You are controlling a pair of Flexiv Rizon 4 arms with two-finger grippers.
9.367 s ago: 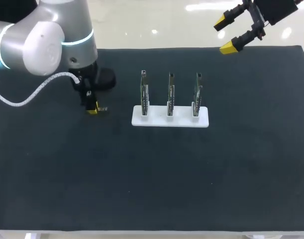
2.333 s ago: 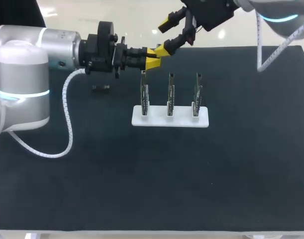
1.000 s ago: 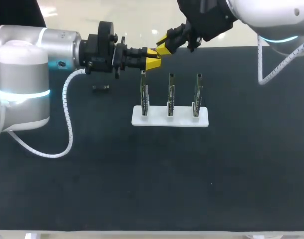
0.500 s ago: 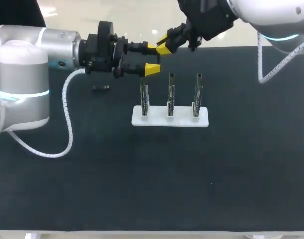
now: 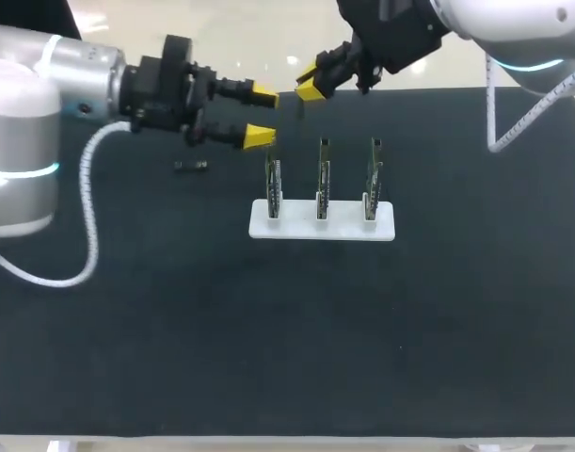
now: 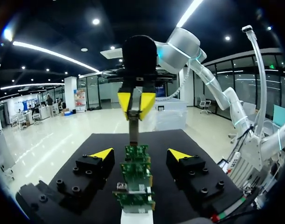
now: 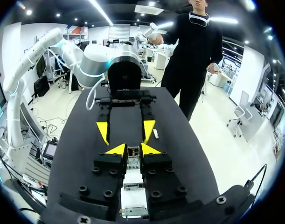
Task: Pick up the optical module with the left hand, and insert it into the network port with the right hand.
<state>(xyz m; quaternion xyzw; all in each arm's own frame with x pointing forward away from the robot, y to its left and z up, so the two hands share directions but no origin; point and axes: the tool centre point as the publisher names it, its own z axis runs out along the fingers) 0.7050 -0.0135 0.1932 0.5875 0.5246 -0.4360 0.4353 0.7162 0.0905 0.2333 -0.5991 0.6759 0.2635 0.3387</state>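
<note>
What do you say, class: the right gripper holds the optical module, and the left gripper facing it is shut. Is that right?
Not quite. The left gripper is open, its yellow tips well apart, as the head view shows. The right gripper does hold the optical module.

Shines bright and even from overhead; leaves the dark table [image 5: 287,330] matte, casts barely a shadow under the white stand [image 5: 322,227], glints off the left arm's grey shell [image 5: 42,85] at ten o'clock.
</note>
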